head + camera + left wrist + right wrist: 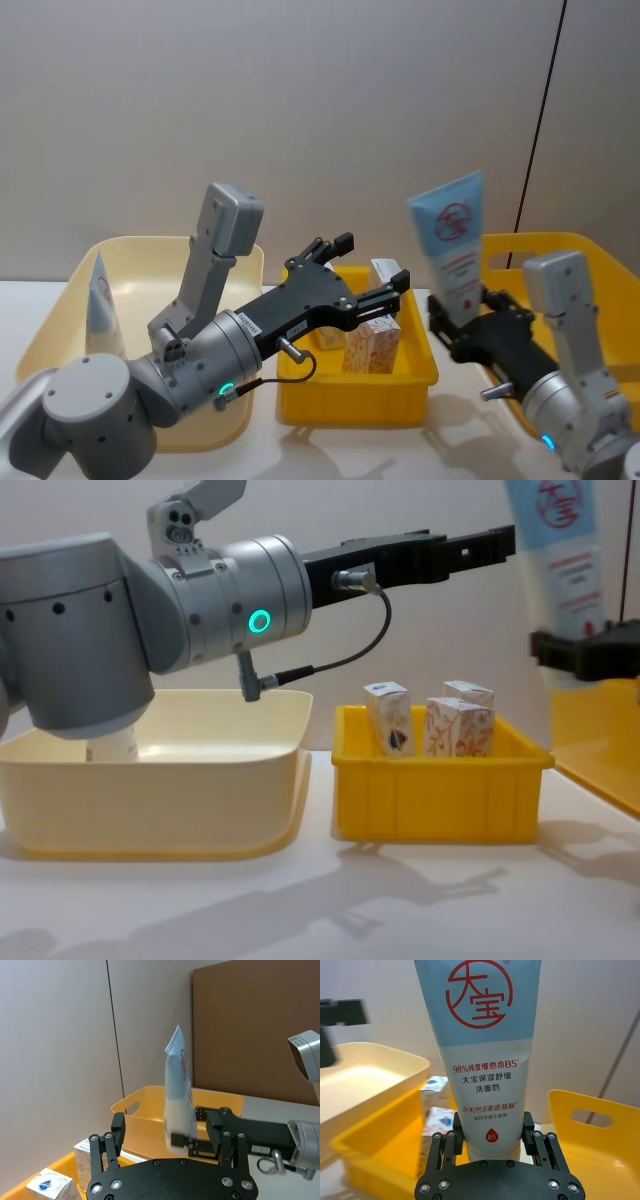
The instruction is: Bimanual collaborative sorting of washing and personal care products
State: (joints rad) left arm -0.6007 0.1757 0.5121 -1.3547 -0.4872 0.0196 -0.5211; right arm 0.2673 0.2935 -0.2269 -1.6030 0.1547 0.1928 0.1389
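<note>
Partway, we judge: right gripper (pixel 490 1132) jaws clamp light-blue-and-white plastic squeeze tube (pixel 485 1060) aloft; left gripper (pixel 372 262) jaws wide; white cardboard cartons (pixel 460 725) unsorted.

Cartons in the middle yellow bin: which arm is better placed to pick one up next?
Left, probably. The left gripper hangs open above the cartons in the middle yellow bin; the right gripper is shut on an upright tube, to the bin's right.
</note>
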